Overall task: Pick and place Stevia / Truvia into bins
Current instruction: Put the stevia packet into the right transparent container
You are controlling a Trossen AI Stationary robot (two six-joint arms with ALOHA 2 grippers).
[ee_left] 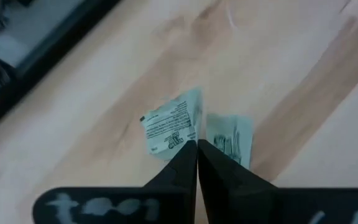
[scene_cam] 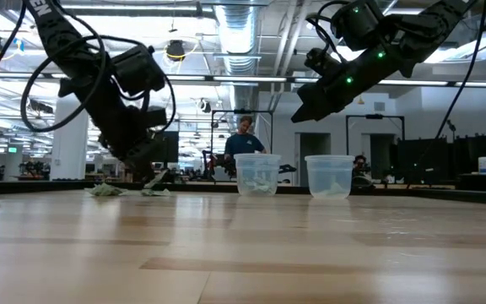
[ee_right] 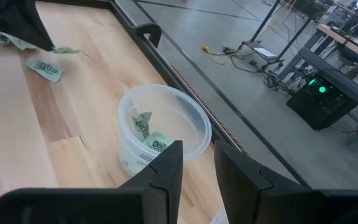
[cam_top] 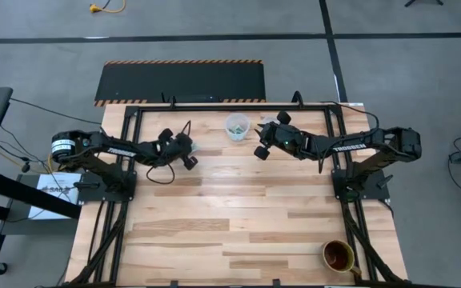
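- Nearest to me, an amber cup [cam_top: 338, 256] stands alone at the near right corner of the bench [cam_top: 230, 224], well apart from everything else.
- My left gripper [ee_left: 197, 148] is down at the far left part of the bench; its fingers [ee_left: 178, 163] are pressed together, pinching the edge of a sweetener packet [ee_left: 170, 126]. A second packet [ee_left: 231, 139] lies just beside it, touching the fingertips on the other side.
- In the low view I see loose packets [scene_cam: 106, 190] on the wood under that gripper.
- My right gripper [ee_right: 197, 152] hangs above the bench near the far edge, its fingers [ee_right: 166, 169] narrowly apart and holding nothing.
- Just beyond its fingertips stands a clear bin [ee_right: 161, 129] with packets inside it.
- A second clear bin [scene_cam: 329, 176] stands beside the first in the low view.
- Behind the bench, a person [scene_cam: 245, 135] shows in the room.
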